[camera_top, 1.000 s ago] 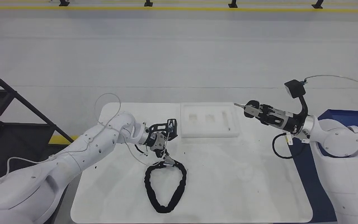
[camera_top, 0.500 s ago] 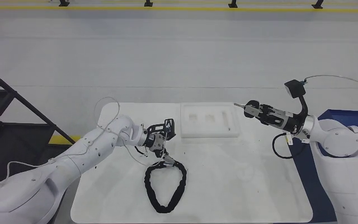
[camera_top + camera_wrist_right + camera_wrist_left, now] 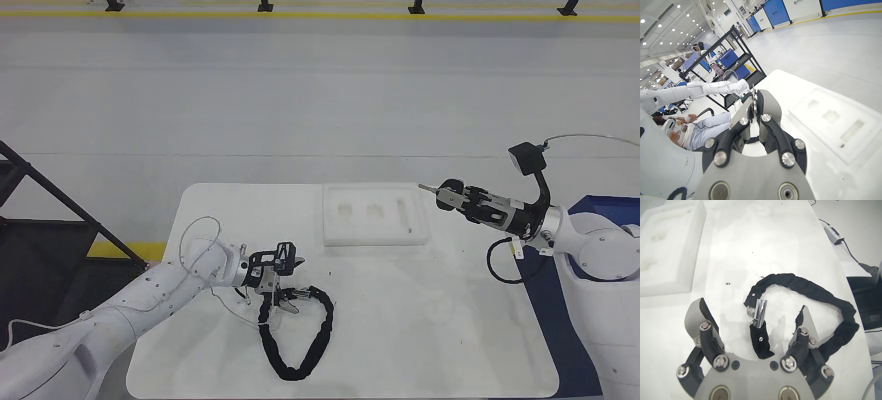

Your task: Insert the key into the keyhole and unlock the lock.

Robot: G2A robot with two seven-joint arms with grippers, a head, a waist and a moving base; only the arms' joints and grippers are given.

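A: Key [image 3: 428, 187], where?
B: In the right gripper [image 3: 445, 193]. Jaws closed on its head, thin blade poking out past the tips. It's held up in the air by the far right corner of the tray [image 3: 335, 235].

A: Key touching anything else?
B: No. It's well apart from the lock [image 3: 295, 340].

A: Lock position?
B: Flat on the worktop [image 3: 430, 320], near side, left of centre, in front of the tray's left end. It's a black fabric-sleeved chain in a closed loop. The two ends meet at a chrome cylinder [image 3: 760, 312] at the middle of the loop's far end.

A: Cylinder upright?
B: Lying down. One sleeve end plugs into its end, the other end hooks in from the side.

A: Left gripper [image 3: 752, 309]?
B: Right over that cylinder. Jaws wide open, one finger on each side, cylinder between them with a gap on both sides. Not gripping anything.

A: Fingertips on the worktop?
B: No. They're low but still clear of it.

A: Tray?
B: White foam block at the far middle of the worktop, shallow rectangular pockets cut into the top. It sits beside the lock, not touching it.

A: Arms relative to each other?
B: Left one low over the lock, right one raised at the opposite side, with the tray between them.
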